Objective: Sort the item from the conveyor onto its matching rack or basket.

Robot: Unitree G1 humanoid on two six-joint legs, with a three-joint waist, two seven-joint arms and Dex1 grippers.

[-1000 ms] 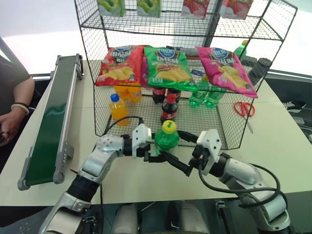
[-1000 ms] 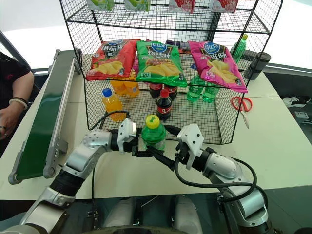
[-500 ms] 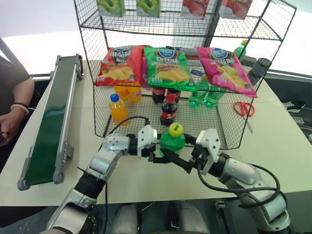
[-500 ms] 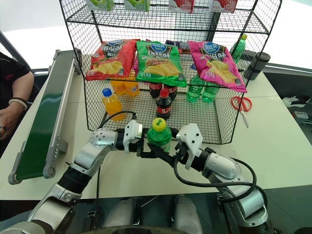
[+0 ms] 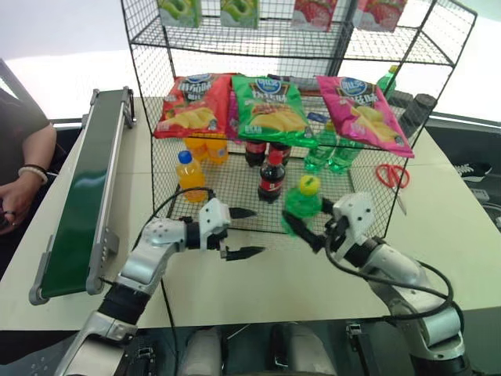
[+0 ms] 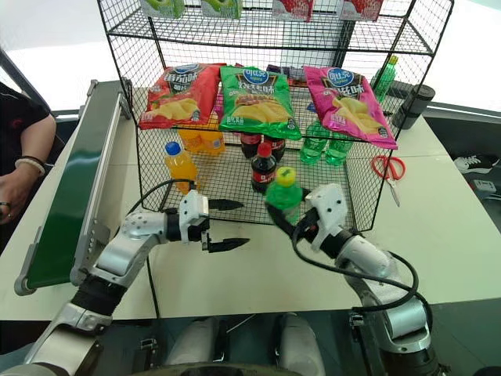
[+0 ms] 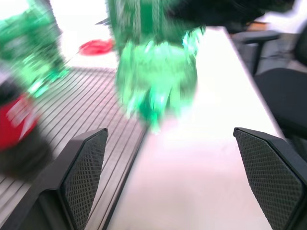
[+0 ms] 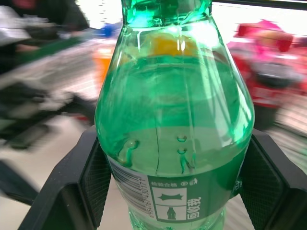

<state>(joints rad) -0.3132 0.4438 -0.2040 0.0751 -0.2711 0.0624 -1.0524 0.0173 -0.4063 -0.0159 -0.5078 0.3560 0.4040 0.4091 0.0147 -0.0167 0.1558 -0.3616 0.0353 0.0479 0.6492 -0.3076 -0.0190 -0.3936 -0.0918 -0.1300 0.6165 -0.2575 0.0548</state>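
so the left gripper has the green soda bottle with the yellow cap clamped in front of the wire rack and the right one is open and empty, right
Not quite: the sides are swapped. The right gripper is shut on the green soda bottle with the yellow cap, in front of the wire rack; the left gripper is open and empty. The left eye view shows both, and the right wrist view shows the bottle between that gripper's fingers.

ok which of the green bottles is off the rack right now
The yellow-capped green bottle gripped in the right hand, held up in front of the rack. Two other green bottles stand at the back of the bottom tier, under the pink chip bag; another is also off the rack, behind its right side.
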